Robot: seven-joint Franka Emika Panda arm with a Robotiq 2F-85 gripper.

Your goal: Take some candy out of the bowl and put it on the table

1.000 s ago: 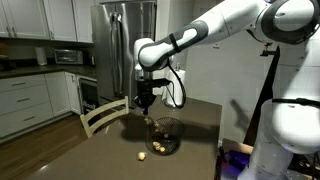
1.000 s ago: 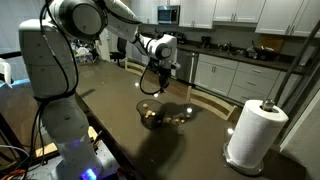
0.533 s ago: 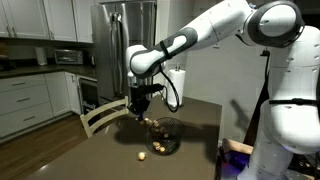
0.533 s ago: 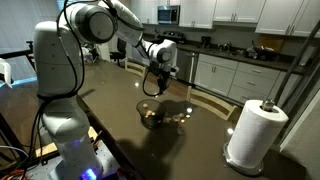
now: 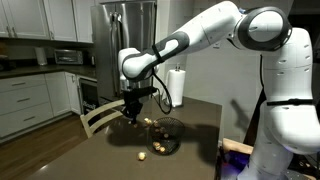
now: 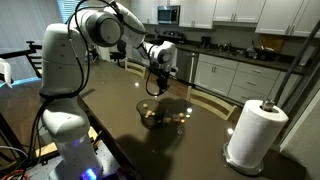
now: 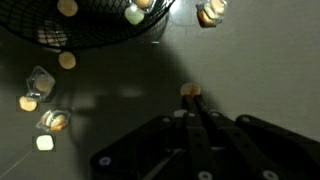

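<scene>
The dark wire-sided bowl [image 5: 164, 135] stands on the dark brown table [image 5: 100, 155], with several yellowish candy pieces inside. It also shows in the other exterior view [image 6: 156, 112] and at the top of the wrist view [image 7: 90, 28]. My gripper [image 5: 130, 114] hangs above the table beside the bowl, not over it. In the wrist view my gripper [image 7: 190, 98] is shut, with one small candy [image 7: 187, 91] pinched at its tips. Loose candy pieces [image 7: 66, 60] lie on the table near the bowl, and also show in an exterior view [image 5: 143, 155].
A pale wooden chair [image 5: 101, 115] stands at the table's far edge, to the left of the gripper. A paper towel roll [image 6: 252, 131] stands on the table away from the bowl. A steel fridge [image 5: 125, 35] and kitchen cabinets are behind.
My gripper has moved sideways from above the bowl's rim to above the bare table beside it, staying shut. The bowl has not moved.
</scene>
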